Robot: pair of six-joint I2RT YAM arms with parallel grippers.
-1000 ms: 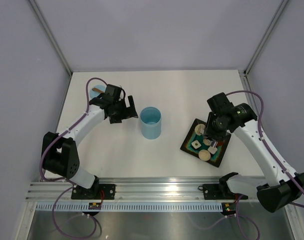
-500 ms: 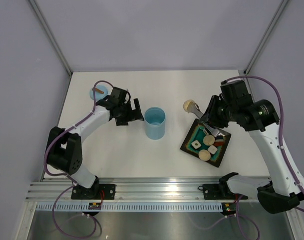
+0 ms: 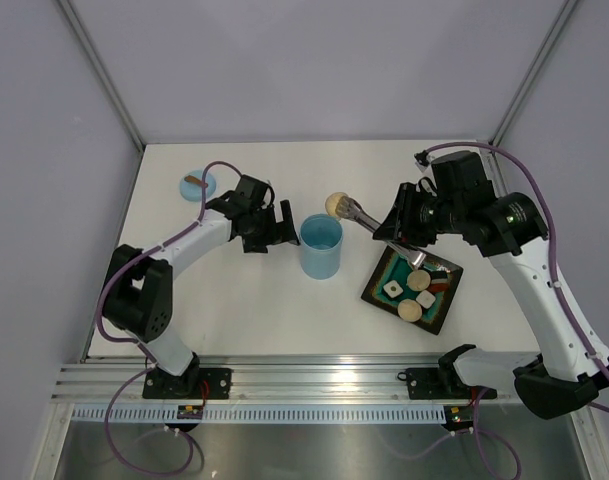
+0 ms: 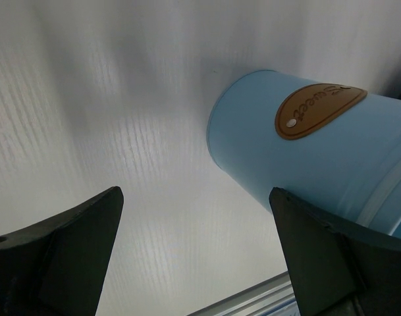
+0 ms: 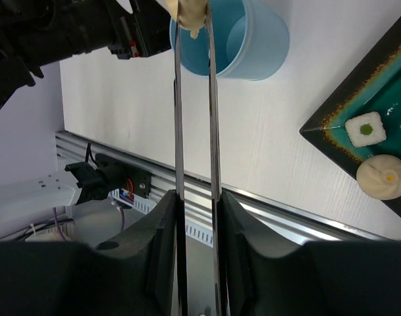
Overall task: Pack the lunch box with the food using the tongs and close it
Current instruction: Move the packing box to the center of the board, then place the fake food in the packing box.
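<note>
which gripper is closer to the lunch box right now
Left. The left gripper stands open just left of the lunch box, facing its side. The right gripper is farther off to the box's right, above the plate, shut on the tongs reaching toward the rim.

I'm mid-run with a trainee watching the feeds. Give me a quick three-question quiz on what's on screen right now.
1. True or false: the left gripper is clamped on the lunch box.
2. What do the tongs in the right gripper pinch? A) a white cube B) a beige bun C) a red piece
3. Fill in: the lid lies on the ____, not on the lunch box.
Key: 1 false, its jaws stand open beside the box. 2 B, held near the box's rim. 3 table.
</note>
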